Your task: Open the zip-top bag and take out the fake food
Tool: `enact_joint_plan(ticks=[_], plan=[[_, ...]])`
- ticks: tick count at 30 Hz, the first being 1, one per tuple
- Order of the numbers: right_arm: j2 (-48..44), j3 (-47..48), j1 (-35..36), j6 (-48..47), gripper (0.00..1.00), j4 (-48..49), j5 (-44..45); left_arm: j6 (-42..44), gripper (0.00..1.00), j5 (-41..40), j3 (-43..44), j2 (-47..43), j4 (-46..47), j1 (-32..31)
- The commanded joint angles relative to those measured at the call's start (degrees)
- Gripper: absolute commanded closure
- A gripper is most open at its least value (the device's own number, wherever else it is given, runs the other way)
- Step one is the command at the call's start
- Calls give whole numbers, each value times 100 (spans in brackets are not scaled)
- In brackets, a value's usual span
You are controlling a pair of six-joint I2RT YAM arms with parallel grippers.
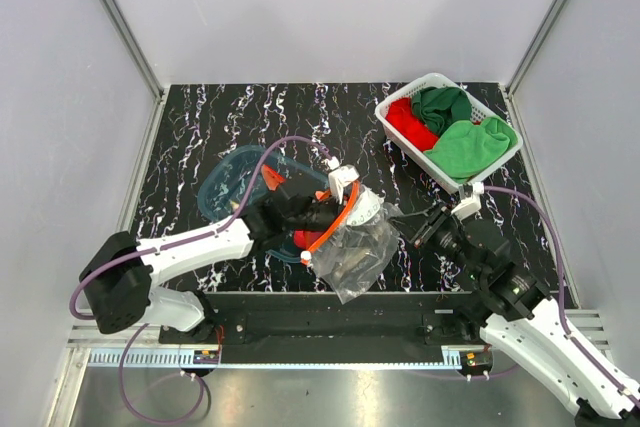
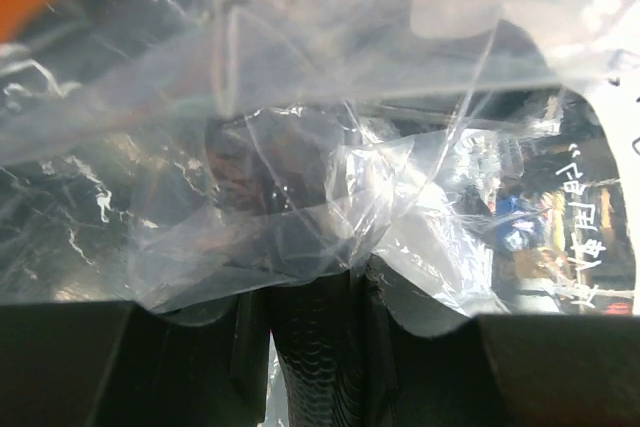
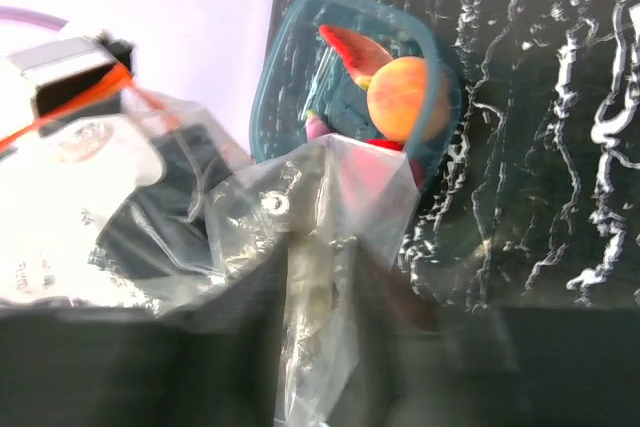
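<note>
The zip-top bag (image 1: pixel 355 247) lies crumpled between the arms, beside the blue tub (image 1: pixel 235 187). My left gripper (image 1: pixel 318 219) pinches its film, nearly closed. My right gripper (image 1: pixel 420 232) straddles a fold, but blur keeps me from telling whether it grips. The peach fake food (image 3: pixel 405 97) sits in the tub.

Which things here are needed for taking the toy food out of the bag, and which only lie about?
For the job: bag.
Lying about: orange toy fruit, blue tub holding it, white basket, red cloth, green cloths.
</note>
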Motion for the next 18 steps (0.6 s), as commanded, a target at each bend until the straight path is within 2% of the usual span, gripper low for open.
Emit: enact_joint_plan(ticks=[1, 4, 8, 10, 12, 16, 18], plan=[[-171, -124, 11, 161, 85, 469, -189, -124, 100, 313, 0, -128, 732, -12], [-137, 121, 2, 135, 99, -354, 284, 60, 100, 14, 114, -136, 321, -12], [-5, 420, 11, 371, 100, -1560, 1275, 262, 100, -802, 281, -242, -357, -12], [22, 473, 11, 677, 100, -2209, 1611, 333, 100, -1505, 378, -320, -873, -12], [-48, 561, 2, 872, 100, -2763, 2025, 368, 100, -1874, 360, -408, -964, -12], [-250, 658, 11, 1346, 100, -3504, 2701, 333, 100, -2753, 413, -680, -1438, -12], [-347, 658, 2, 1330, 100, -3662, 2799, 420, 100, -2922, 448, -777, -1475, -4]])
